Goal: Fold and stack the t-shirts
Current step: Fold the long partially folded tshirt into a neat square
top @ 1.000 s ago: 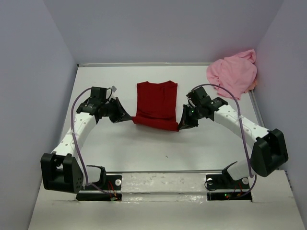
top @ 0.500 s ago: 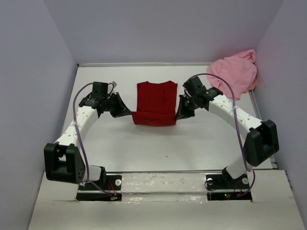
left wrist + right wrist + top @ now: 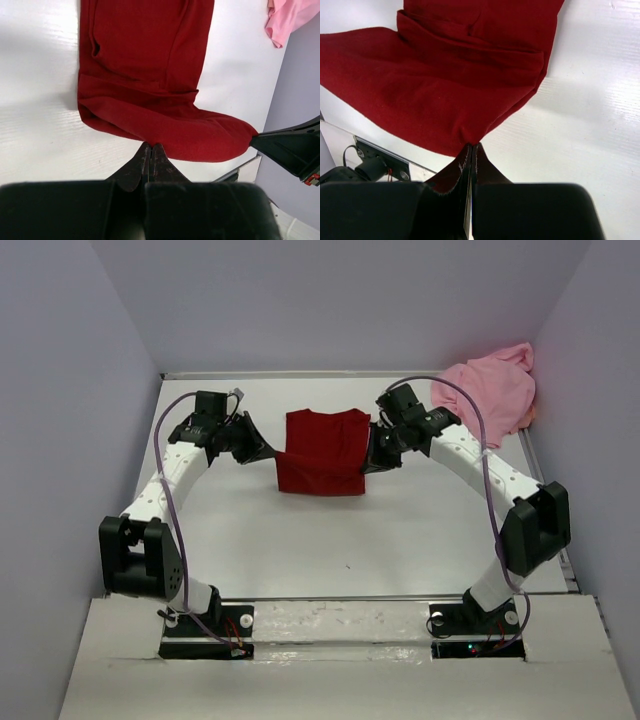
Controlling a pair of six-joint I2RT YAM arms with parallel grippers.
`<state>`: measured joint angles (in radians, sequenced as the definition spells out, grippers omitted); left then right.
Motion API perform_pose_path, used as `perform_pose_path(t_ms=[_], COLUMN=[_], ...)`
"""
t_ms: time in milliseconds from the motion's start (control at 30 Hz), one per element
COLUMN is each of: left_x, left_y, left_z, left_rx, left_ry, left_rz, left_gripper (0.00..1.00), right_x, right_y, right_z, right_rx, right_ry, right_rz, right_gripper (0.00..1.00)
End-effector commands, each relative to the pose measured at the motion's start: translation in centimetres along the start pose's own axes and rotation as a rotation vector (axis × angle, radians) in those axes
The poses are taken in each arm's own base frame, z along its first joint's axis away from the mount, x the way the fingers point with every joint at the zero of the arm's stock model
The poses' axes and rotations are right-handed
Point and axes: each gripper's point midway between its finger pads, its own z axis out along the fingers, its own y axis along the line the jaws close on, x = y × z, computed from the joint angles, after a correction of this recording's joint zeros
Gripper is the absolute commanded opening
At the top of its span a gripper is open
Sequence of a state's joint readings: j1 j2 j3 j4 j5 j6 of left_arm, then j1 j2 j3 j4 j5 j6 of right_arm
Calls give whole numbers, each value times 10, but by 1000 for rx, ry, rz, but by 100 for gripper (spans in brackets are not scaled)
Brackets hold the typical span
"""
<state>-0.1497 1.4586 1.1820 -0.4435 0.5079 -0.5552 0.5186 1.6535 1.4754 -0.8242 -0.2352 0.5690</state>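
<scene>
Squarely between left gripper (image 3: pixel 272 454), right gripper (image 3: pixel 367 467), dark red t-shirt (image 3: pixel 322 445), corners pinched

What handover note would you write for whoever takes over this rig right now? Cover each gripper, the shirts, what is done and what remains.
Left gripper: jaws shut on the near-left hem corner of the dark red t-shirt.
Right gripper: jaws shut on its near-right hem corner.
The dark red t-shirt is in the middle of the table, already narrowed to a strip, with its near end lifted.
The light pink t-shirt is crumpled in the far right corner, untouched.
Left to do: lay the lifted end over the far end, release, fold the pink one, stack both.
</scene>
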Motion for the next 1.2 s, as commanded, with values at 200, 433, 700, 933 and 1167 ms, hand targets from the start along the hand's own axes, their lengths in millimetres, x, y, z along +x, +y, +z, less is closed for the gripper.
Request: perform_pose_path(t_ms=[200,433,700,933,1167], left_x=[-37,-47,-61,-68,-80], left_y=[-30,-33,-37,-38,-40], left_z=[-6,-2,7,15,22], left_rx=[62,58,59,59,56], left_ry=[-74,-78,-83,-79,-83], left_rz=[45,61,74,80,91], left_gripper=[2,2,2,2,2], right_x=[-29,-42,-59,-75,-94], right_y=[6,3,1,-2,-2], right_z=[-9,-11,-9,-3,1], right_rx=[8,19,27,32,29], right_ry=[-68,-87,-104,-116,-134], right_rz=[-43,-44,-50,-50,-53], right_gripper=[0,0,0,0,0])
